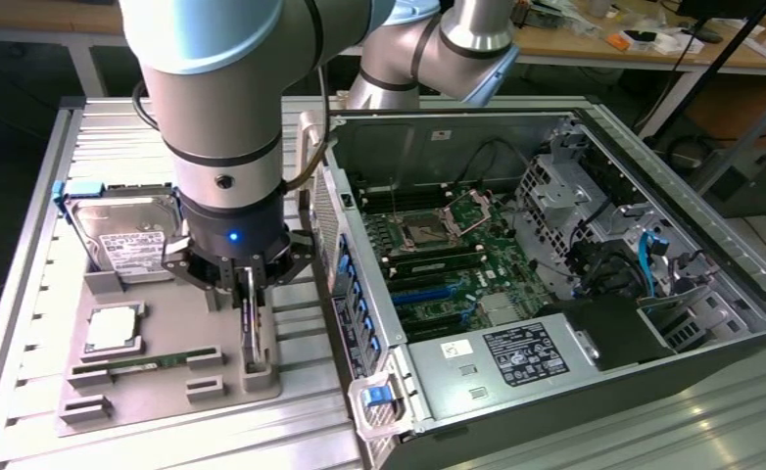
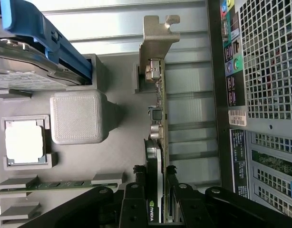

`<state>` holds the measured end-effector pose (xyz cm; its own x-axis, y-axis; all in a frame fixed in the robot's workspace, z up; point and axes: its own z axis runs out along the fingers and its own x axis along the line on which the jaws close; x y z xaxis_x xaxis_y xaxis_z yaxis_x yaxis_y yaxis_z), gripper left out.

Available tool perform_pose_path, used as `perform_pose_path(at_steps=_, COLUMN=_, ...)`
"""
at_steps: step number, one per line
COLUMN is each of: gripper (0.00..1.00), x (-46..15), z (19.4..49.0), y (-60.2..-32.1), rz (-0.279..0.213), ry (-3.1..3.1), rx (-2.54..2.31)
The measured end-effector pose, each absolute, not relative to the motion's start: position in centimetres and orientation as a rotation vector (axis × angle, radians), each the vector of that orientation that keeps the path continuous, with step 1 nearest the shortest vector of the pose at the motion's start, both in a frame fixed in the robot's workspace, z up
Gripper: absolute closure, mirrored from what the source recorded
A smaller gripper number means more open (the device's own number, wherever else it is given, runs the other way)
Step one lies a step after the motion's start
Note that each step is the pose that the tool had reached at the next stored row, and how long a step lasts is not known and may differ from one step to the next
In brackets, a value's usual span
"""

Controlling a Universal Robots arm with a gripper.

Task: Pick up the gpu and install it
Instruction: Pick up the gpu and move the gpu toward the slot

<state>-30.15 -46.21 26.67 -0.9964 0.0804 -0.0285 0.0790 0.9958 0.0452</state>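
Your gpu [image 2: 161, 118] stands on edge in its slot on the gray fixture tray [image 2: 122, 142], just beside the open computer case [image 1: 425, 147]. Its silver end bracket [image 2: 155, 38] is at the end away from the arm. The gripper [image 1: 250, 294] sits down over the card's upper edge at the end with the dark cooler block [image 2: 153, 190]. The claw is clenched on the card, not only straddling it.

Treat the card as light and stiff, but fragile. The green board is thin and carries small exposed parts along its face, so squeezing the bare board risks damage. The cooler block looks like the soundest place to grip, being thick and rigid. A hold that far towards one end may let the bracket end sag or swing. The hard drive [image 1: 128, 235], the processor [image 1: 112, 328] and the RAM stick [image 1: 141, 363] lie elsewhere on the same tray, well apart from the card.
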Motion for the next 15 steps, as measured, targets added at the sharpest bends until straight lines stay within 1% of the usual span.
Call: perform_pose_path(at_steps=15, gripper=0.73, x=-30.15, z=27.37, y=-46.21, rz=0.069, ry=3.108, rx=0.124)
